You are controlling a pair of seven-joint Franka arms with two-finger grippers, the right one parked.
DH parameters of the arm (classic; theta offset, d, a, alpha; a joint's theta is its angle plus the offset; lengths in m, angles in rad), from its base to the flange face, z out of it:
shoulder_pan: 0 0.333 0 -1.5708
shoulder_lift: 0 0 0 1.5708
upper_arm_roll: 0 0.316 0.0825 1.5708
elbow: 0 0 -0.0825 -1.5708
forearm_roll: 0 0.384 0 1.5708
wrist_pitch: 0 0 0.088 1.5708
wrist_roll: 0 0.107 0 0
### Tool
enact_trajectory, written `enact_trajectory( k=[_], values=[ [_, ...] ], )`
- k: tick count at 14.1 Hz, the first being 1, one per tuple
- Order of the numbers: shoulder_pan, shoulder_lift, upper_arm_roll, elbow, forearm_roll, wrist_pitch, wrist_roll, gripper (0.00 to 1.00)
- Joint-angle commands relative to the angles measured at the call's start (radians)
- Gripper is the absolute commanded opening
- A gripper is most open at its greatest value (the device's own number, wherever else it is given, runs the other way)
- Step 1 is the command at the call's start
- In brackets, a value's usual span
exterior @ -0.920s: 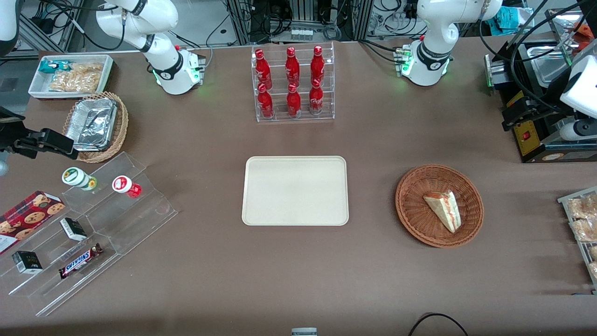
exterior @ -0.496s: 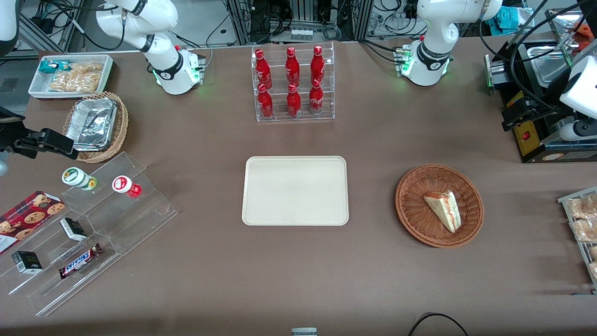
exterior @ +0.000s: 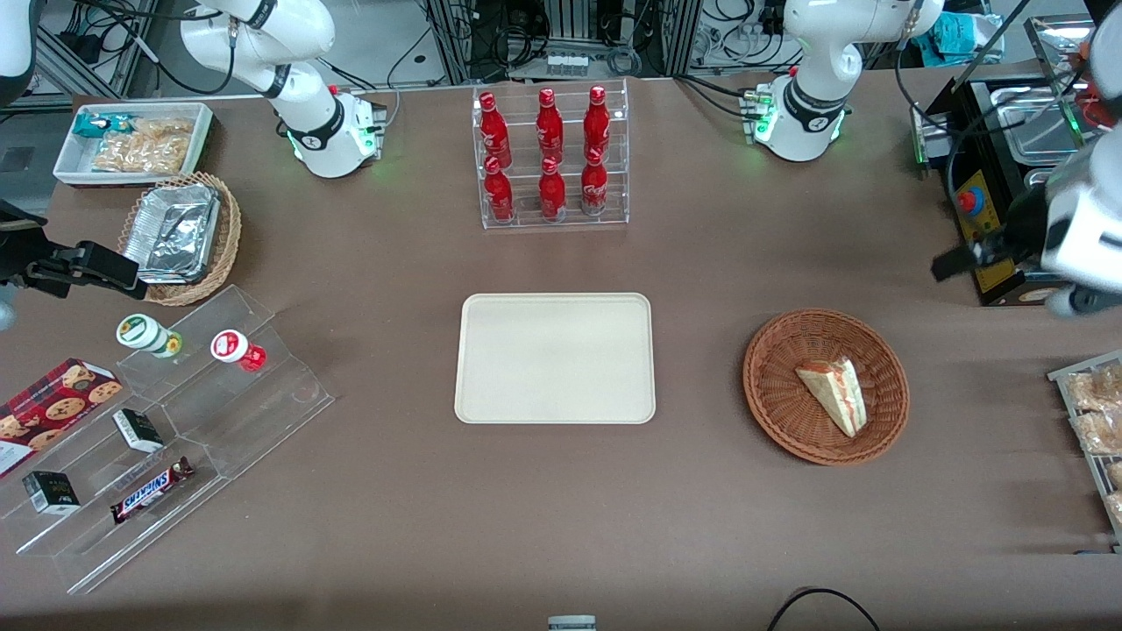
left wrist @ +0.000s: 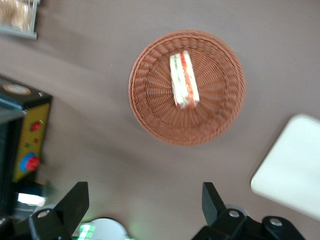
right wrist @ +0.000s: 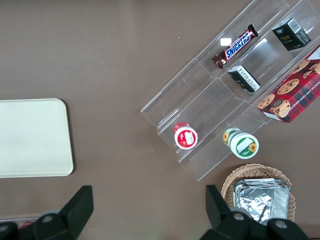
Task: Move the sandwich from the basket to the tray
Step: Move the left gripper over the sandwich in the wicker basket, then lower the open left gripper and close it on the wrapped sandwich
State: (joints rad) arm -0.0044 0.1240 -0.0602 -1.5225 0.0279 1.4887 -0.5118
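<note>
Since half a second ago the left arm's gripper (left wrist: 142, 205) has swung out toward the basket (exterior: 826, 386), fingers spread wide, high above the table beside it; the sandwich (exterior: 834, 393) lies untouched inside, the tray (exterior: 555, 358) bare, so the approach has begun

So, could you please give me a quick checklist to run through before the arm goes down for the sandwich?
1. Sandwich lies in the basket, nothing on top of it: ok.
2. Hand open, fingers spread wide: ok.
3. Hand over the sandwich: not ok; it hangs above bare table beside the basket, toward the working arm's end of the table.
4. Fingers lined up with the wedge's long sides: cannot tell.
5. Tray bare and ready to receive: ok.
6. Table between basket and tray free of things: ok.
</note>
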Motion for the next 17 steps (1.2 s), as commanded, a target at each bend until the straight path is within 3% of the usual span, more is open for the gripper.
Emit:
enact_trajectory(
  k=[1, 9, 17],
  values=[
    [-0.006, 0.058, -0.004, -0.114, -0.003, 0.163, -0.219, 1.00],
    [-0.006, 0.312, -0.004, -0.152, 0.000, 0.389, -0.309, 1.00],
    [-0.008, 0.329, -0.004, -0.356, 0.000, 0.657, -0.307, 1.00]
  ],
)
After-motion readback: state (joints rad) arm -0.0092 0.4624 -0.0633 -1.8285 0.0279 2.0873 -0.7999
